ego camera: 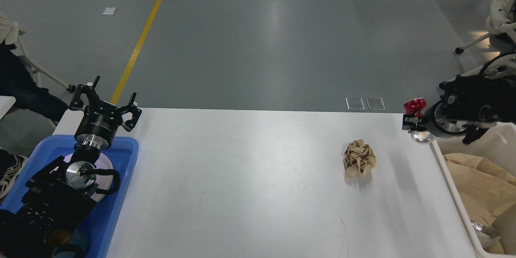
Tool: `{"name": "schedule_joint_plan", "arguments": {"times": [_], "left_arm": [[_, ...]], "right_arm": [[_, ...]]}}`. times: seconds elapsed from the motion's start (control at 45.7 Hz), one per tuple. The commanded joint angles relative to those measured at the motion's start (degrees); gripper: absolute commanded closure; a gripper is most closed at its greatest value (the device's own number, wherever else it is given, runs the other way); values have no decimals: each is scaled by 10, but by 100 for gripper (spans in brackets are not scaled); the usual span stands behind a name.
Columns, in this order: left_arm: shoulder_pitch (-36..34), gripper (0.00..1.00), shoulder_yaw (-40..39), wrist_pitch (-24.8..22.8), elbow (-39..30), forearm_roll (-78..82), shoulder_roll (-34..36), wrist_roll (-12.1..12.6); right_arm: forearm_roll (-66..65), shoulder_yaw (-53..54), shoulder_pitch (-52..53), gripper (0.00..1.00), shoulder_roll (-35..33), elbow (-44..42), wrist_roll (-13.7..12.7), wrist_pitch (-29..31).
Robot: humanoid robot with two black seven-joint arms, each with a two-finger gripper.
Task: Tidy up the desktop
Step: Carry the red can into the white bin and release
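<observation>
The desktop [250, 177] is a wide white tabletop. A crumpled tan paper ball [359, 158] lies on its right part. My right gripper [412, 116] is shut on a crushed red can [414, 106] and holds it in the air above the table's far right corner, beside the cream bin [451, 193]. My left gripper [105, 100] is open and empty, raised above the far end of the blue tray [121, 177] at the left.
The cream bin at the right edge holds brown paper [481, 187] and other waste. The blue tray holds a white plate [105, 167] under my left arm. A person sits on a chair at the far left. Office chairs stand at the far right.
</observation>
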Motion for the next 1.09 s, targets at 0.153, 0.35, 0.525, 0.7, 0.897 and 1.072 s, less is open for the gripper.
{"name": "schedule_joint_plan", "arguments": {"times": [0.153, 0.35, 0.525, 0.7, 0.897, 1.072], "left_arm": [[0, 3, 0, 0, 0, 0, 0, 0], [0, 3, 0, 0, 0, 0, 0, 0], [0, 3, 0, 0, 0, 0, 0, 0], [0, 3, 0, 0, 0, 0, 0, 0], [0, 3, 0, 0, 0, 0, 0, 0], [0, 3, 0, 0, 0, 0, 0, 0]], "right_arm": [[3, 4, 147, 100, -88, 14, 0, 127], [-4, -4, 61, 100, -126, -18, -1, 74], [2, 3, -122, 100, -127, -99, 0, -41], [5, 26, -279, 100, -105, -184, 2, -99], [5, 81, -398, 0, -70, -310, 3, -109], [5, 89, -426, 0, -60, -322, 3, -108]]}}
